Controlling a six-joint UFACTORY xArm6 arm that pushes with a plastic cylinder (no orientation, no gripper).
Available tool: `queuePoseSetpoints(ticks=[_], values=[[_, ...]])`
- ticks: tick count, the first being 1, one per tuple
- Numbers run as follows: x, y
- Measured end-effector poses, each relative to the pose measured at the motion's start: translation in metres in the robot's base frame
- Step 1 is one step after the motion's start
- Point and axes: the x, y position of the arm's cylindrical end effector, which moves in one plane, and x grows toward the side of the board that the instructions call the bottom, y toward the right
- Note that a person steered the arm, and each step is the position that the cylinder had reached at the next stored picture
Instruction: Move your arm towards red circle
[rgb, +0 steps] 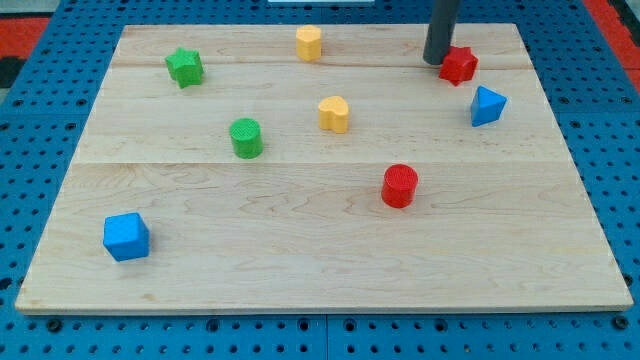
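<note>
At the view's far left, near the bottom corner of the wooden board (300, 270), sits a blue cube (126, 236), well apart from everything else. Up toward the view's top left is a green star (185, 66). Further right and lower, a green cylinder (246, 137) stands close to the middle of the board. Near the top edge, a yellow hexagonal block (309, 43) sits on its own, and below it, near the board's centre, is a yellow heart-shaped block (334, 114), just to the right of the green cylinder.

The red circle (399, 186), a short upright cylinder, stands right of centre and below the yellow heart, with open board all around it. It touches nothing.

Further right, near the view's top, the dark rod comes down from above, and my tip (437, 60) rests on the board, touching or just beside the left edge of a red star (459, 64). There is no claw on this tool; it is a bare rod and holds nothing. The tip is well apart from the red circle, which lies below it and slightly to the left.

Farthest right is a blue triangular block (487, 105), just below and right of the red star.

The board lies on a blue perforated table (30, 150).
</note>
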Motion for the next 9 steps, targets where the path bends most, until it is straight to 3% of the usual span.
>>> queuePoseSetpoints(ticks=[1, 2, 3, 4, 9], values=[[0.000, 0.020], [0.004, -0.025], [0.036, -0.061], [0.072, -0.061], [0.097, -0.068]])
